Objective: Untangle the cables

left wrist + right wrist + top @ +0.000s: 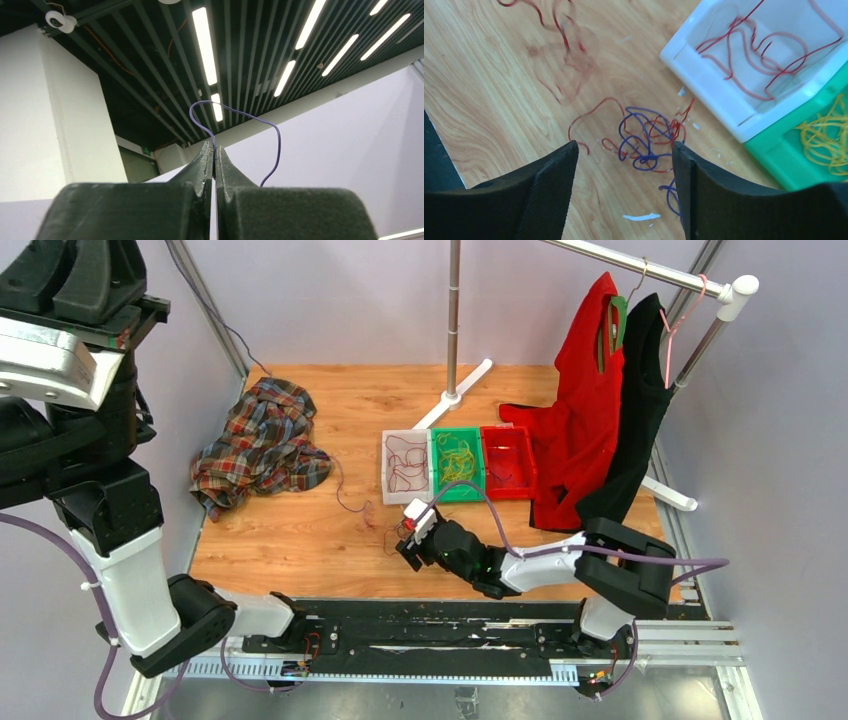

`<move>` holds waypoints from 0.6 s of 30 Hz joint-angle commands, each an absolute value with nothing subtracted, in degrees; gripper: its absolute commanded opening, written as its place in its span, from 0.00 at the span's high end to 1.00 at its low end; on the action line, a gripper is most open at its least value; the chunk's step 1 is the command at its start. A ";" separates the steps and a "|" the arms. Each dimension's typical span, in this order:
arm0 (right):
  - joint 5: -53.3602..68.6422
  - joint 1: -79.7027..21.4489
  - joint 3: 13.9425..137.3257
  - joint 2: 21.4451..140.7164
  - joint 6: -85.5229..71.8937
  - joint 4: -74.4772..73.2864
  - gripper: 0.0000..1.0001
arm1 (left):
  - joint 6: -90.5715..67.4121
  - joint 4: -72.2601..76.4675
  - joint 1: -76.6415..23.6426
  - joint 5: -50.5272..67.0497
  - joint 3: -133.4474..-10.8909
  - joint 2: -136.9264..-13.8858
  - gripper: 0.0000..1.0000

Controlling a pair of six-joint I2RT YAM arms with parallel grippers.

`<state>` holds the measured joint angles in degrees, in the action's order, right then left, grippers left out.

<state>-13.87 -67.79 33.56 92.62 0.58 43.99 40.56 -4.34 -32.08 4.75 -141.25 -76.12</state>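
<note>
3 trays (407, 433), 3 garments (262, 445) and 2 pincers (625, 146).

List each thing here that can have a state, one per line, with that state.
Left gripper, shut on a purple cable.
Right gripper, open over the tangle.
Tangle, red and purple strands knotted, lying on the table.
White bin, holds red cables.
Green bin, holds yellow cables.
Plaid shirt, crumpled.
Red top, hanging.

Top view overlooks the whole desk (300, 540) from behind. Right wrist shares its white tray (709, 85), close; left wrist faces the ceiling (125, 75).
</note>
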 commanded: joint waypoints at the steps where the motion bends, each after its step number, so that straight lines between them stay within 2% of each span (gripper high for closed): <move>1: -16.22 -67.76 33.84 86.46 1.48 45.19 0.30 | 40.35 -2.51 -32.43 5.92 -136.88 -73.57 1.00; 10: -7.87 -67.76 43.02 76.41 3.42 37.85 0.27 | 34.11 -5.24 -32.43 9.75 -133.65 -72.45 1.00; 18: 0.48 -69.68 58.48 83.21 3.34 33.04 0.27 | 36.37 -4.84 -32.43 10.82 -134.50 -72.75 1.00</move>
<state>-4.47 -68.01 51.99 78.94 2.26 36.60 35.62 -5.89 -32.08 9.37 -133.60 -72.58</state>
